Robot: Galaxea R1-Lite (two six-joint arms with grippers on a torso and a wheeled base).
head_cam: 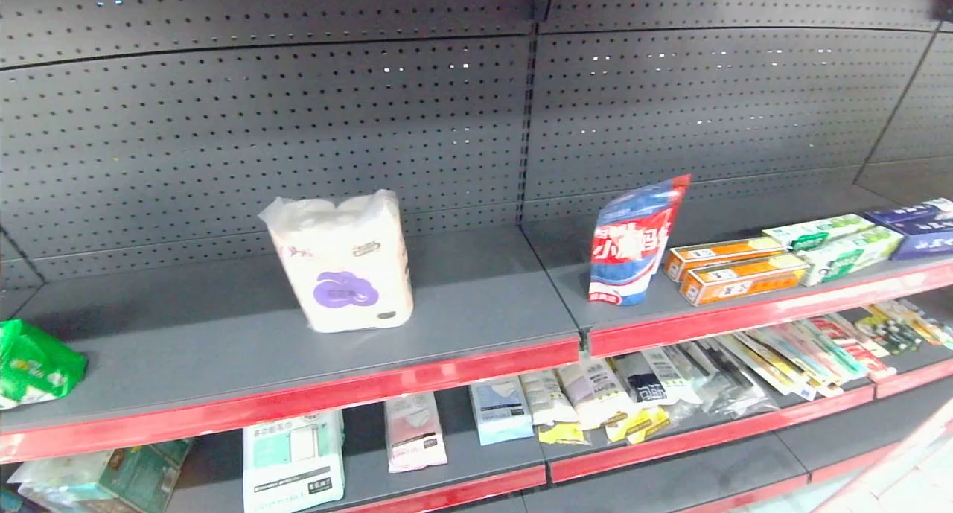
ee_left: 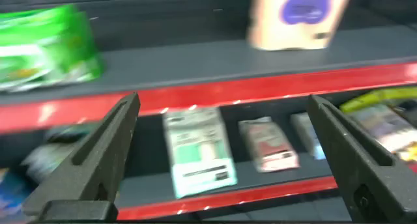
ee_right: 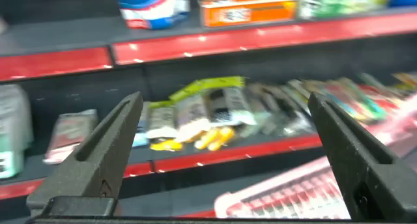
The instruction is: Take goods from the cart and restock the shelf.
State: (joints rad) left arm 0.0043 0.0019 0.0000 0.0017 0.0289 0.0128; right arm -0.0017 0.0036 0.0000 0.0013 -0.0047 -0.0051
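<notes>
**A:** How do the grippers stand?

**B:** Both are spread wide, with nothing between the fingers. The left gripper (ee_left: 223, 101) fronts the upper shelf's red front edge (head_cam: 298, 397), and the toilet-paper pack (head_cam: 342, 263) stands on the deck behind it. The right gripper (ee_right: 225, 101) fronts the lower shelf (head_cam: 458, 453), beneath the blue-and-red pouch (head_cam: 636, 241).

**A:** Where is there room on the upper shelf (head_cam: 186, 327)?

**B:** In the head view, bare grey deck runs from the toilet-paper pack toward nine o'clock, as far as the green packet (head_cam: 33, 364) at the shelf's left end. More runs toward three o'clock up to the pouch — those are the two widest gaps. The pegboard back panel (head_cam: 260, 126) closes the rear.

**A:** And what crowds it?

**B:** At three o'clock of the pouch, just beside it, lie two orange boxes (head_cam: 733, 269). Next come green-and-white boxes (head_cam: 841, 245), then dark blue boxes (head_cam: 919, 226) at the far end. At six o'clock the lower shelf carries flat packets (head_cam: 413, 431) and an overlapping fan of toothbrush cards (head_cam: 789, 349).

**A:** The cart?

**B:** A pinkish grid (ee_right: 293, 191) near the right gripper may be its rim — it is too blurred to be sure.
</notes>
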